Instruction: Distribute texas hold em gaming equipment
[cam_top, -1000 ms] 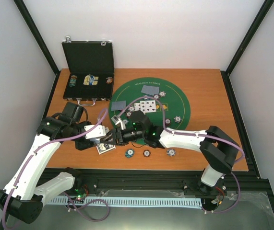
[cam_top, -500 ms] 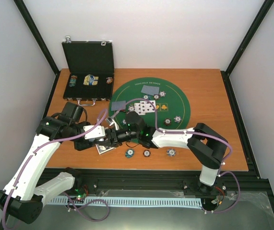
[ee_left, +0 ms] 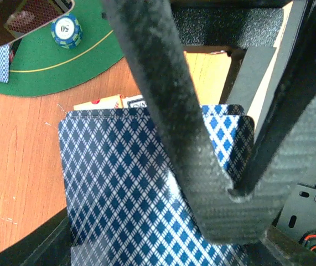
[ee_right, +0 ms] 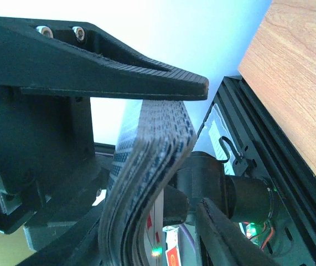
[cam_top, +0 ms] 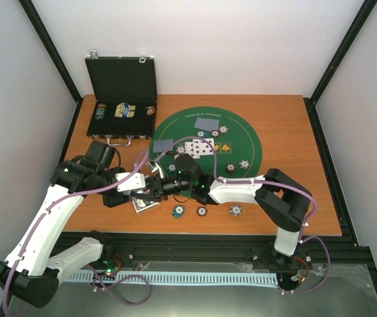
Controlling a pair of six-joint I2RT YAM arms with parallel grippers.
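Deck (ee_left: 119,194) of blue-diamond-backed cards is up off the table (cam_top: 294,198) at its near-left, just off the edge of the green mat (cam_top: 241,132), w/ a few loose cards lying under it. Your left claw (cam_top: 143,195) is clenched on it: in the left wrist view one black finger presses across the top card's back. Expect the stack to be light but slick, i.e. glossy cards that slide over each other and fan out if you squeeze off-centre. Each card is thin and bendy, and in the right wrist view the stack already bows along its length. Take a single card by the free short edge, pinching flat top and bottom, not by a corner, and pull it along its own plane so it shears off the pile rather than dragging neighbours w/ it. Your right claw (ee_right: 202,144) is part-way open and straddles that free end: the upper finger (ee_right: 119,77) lies along the top card, apparently touching it, while the lower finger (ee_right: 224,238) stands clear below, so it grips nothing yet. Whether it will catch one card or several, you can't tell from here. Chips (cam_top: 178,211) near the front edge look untouched.
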